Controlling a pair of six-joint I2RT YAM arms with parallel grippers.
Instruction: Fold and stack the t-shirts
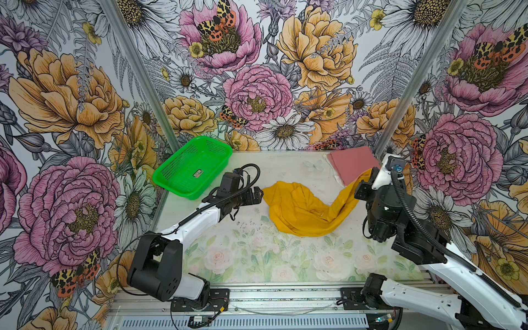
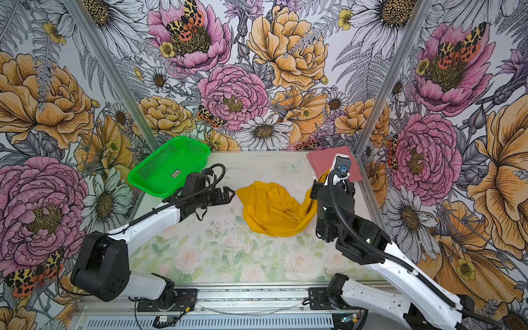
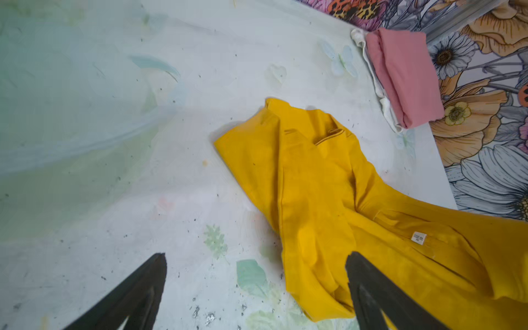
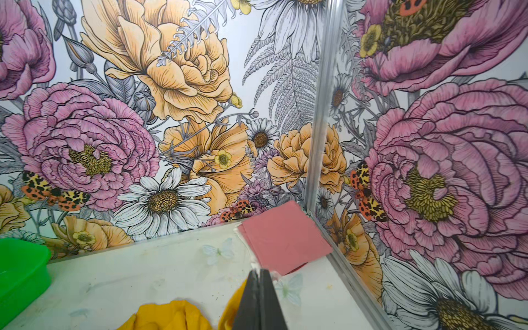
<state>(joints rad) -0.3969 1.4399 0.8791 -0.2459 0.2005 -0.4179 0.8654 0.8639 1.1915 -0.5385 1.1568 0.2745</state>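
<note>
A mustard-yellow t-shirt (image 1: 300, 211) (image 2: 271, 208) lies crumpled in the middle of the table. One end of it is stretched up and to the right as a taut strip. My right gripper (image 1: 371, 175) (image 4: 258, 271) is shut on that raised end, above the table near the back right. A dusty pink t-shirt (image 1: 353, 164) (image 3: 403, 74) (image 4: 281, 240) lies folded flat in the back right corner, with a white edge showing under it. My left gripper (image 1: 258, 195) (image 3: 255, 257) stands open just left of the yellow shirt's near edge (image 3: 314, 185), holding nothing.
A bright green mesh basket (image 1: 194, 165) (image 2: 168, 168) sits tilted at the back left corner, right behind my left arm. Flowered walls close the table on three sides. The right wall and its metal post (image 4: 317, 143) stand close to my right gripper.
</note>
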